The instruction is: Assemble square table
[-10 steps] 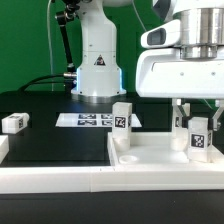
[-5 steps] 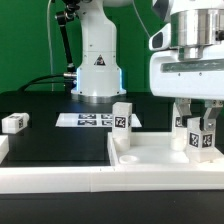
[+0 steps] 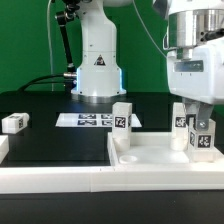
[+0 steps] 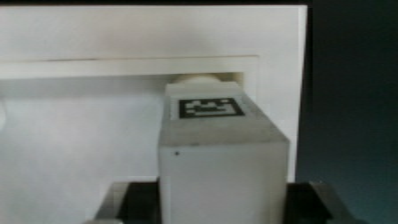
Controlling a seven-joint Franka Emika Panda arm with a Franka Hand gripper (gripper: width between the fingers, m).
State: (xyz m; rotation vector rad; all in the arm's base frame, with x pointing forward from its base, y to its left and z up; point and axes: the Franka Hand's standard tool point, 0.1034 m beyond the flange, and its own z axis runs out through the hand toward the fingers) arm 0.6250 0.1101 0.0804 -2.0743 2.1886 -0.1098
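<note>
- A loose leg [image 3: 13, 122] lies on its side on the black table [image 3: 60, 140], far over at the exterior view's left, well apart from everything else.
- The marker board [image 3: 90, 119] lies flat on the table in front of the robot's white base [image 3: 96, 60].
- The white tabletop slab [image 3: 160, 158] of the square table sits at the front, toward the exterior view's right, with a long white rail [image 3: 50, 177] running along the front edge to the left of it.
- One leg [image 3: 121, 124] stands upright on the slab near its left rear corner, tag facing the camera.
- Another leg [image 3: 180, 120] stands toward the rear right, partly hidden behind the arm.
- The claw [image 3: 202, 118] hangs over the slab's right side, closed on a tagged leg [image 3: 201, 138] that stands upright with its foot on or just above the slab; which, I cannot tell.
- The wrist view shows this leg [image 4: 222, 150] held between the two dark fingers [image 4: 317, 203], with the white slab [image 4: 107, 110] beyond it.
</note>
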